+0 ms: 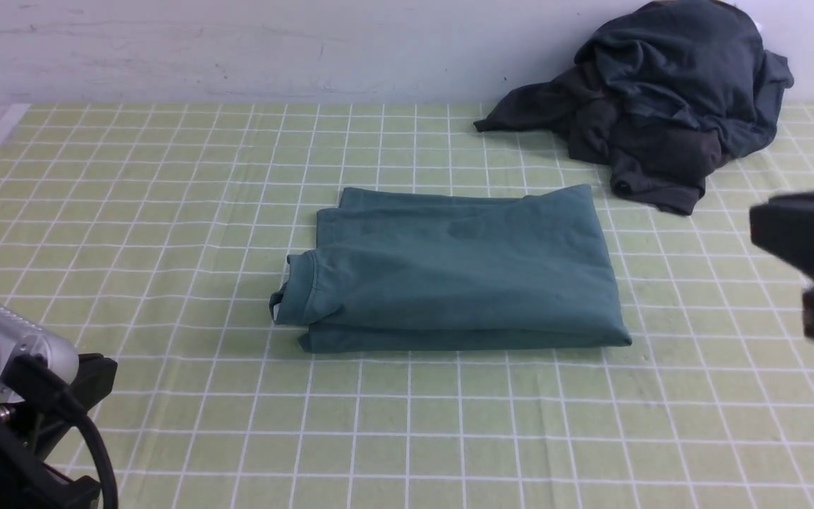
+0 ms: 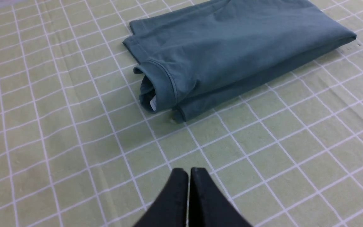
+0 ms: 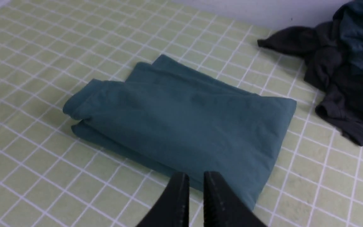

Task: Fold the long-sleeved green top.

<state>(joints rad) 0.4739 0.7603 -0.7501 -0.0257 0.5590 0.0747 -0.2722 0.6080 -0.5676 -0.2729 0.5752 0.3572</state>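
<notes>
The green long-sleeved top (image 1: 456,268) lies folded into a flat rectangle in the middle of the checked tablecloth. Its crew neck and small white label (image 2: 153,104) face the robot's left. The top also shows in the right wrist view (image 3: 181,123). My left gripper (image 2: 188,171) is shut and empty, above bare cloth a short way from the neck end. My right gripper (image 3: 195,176) hovers high up to the right of the top, its jaws almost together with a narrow gap and nothing between them. It shows as a blurred black shape at the right edge of the front view (image 1: 806,268).
A heap of dark charcoal and dark teal clothes (image 1: 668,99) lies at the back right against the wall, and shows in the right wrist view (image 3: 345,63). The green checked tablecloth (image 1: 167,212) covers the table. The left arm's body (image 1: 18,410) fills the front left corner.
</notes>
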